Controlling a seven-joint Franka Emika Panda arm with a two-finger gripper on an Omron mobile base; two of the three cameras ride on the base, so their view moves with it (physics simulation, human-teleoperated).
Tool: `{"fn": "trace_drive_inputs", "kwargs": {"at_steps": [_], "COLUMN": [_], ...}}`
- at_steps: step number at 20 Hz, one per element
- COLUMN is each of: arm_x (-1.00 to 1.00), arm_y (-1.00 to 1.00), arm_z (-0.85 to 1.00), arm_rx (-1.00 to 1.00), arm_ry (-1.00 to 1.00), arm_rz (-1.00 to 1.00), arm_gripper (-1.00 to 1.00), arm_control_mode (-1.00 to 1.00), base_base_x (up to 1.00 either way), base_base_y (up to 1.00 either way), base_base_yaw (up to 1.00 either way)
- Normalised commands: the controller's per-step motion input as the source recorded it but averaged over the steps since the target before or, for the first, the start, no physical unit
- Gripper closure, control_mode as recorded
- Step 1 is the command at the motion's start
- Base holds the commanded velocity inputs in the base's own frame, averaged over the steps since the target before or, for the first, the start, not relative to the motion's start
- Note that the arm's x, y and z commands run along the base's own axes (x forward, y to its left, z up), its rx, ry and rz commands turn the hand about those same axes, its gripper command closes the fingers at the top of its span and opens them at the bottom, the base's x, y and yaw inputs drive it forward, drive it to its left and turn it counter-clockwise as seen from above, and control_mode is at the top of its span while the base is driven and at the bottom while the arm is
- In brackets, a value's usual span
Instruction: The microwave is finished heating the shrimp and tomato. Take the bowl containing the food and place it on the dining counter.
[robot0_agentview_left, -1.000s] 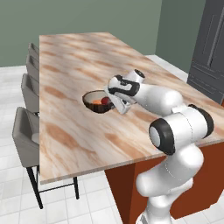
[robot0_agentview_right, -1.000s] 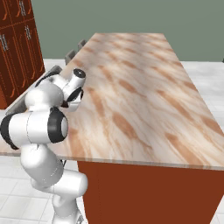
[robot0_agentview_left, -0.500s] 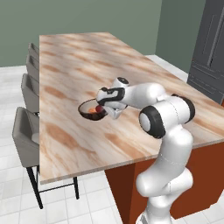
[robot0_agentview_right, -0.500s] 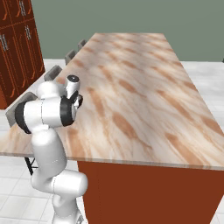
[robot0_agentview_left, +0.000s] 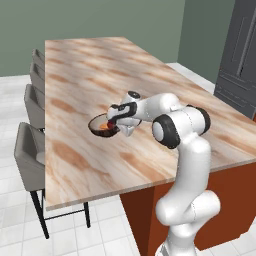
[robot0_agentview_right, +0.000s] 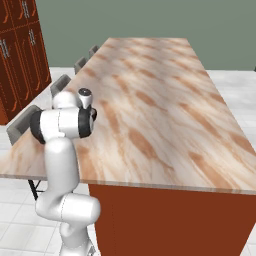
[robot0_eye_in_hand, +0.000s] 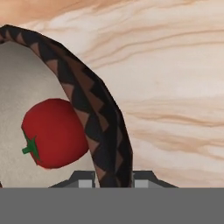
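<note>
The dark brown bowl is low over the dining counter, toward its stool-side edge; whether it touches the stone I cannot tell. My gripper is shut on the bowl's right rim. In the hand view the patterned rim of the bowl runs down between my two fingertips, at the gripper. The red tomato lies on the beige inside. An orange patch, the shrimp, shows in the bowl in the left base view. In the right base view my own arm covers the bowl.
Grey stools line the counter's left edge. A dark tall appliance stands at the far right. Red-brown cabinets rise beyond the stools. Marbled stone of the dining counter stretches wide and bare to the right.
Over the last second the arm swung the bowl left and down toward the stool-side edge. In the last half second the bowl barely moved while the elbow shifted.
</note>
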Motion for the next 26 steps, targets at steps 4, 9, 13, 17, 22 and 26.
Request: {"fn": "trace_drive_inputs", "kwargs": {"at_steps": [4,9,13,17,22,26], "arm_x": [0.56,0.42,0.22,-0.11,-0.53,-0.98], "arm_y": [0.0,0.0,0.0,-0.01,-0.04,-0.25], "arm_z": [-0.44,-0.49,-0.04,0.27,0.88,0.97], "arm_rx": [-0.11,-0.08,0.0,0.01,0.06,0.08], "arm_ry": [-0.09,-0.06,0.03,0.02,0.0,-0.02], "arm_rz": [0.0,0.0,-0.01,-0.05,-0.11,-0.09], "arm_gripper": [1.0,1.0,1.0,-1.0,-1.0,-1.0], "arm_control_mode": [-1.0,-1.0,-1.0,-1.0,-1.0,-1.0], "base_base_x": [0.0,0.0,0.0,0.0,0.0,0.0], "base_base_y": [0.0,0.0,0.0,0.0,0.0,0.0], "base_base_yaw": [0.0,0.0,0.0,0.0,0.0,0.0]}}
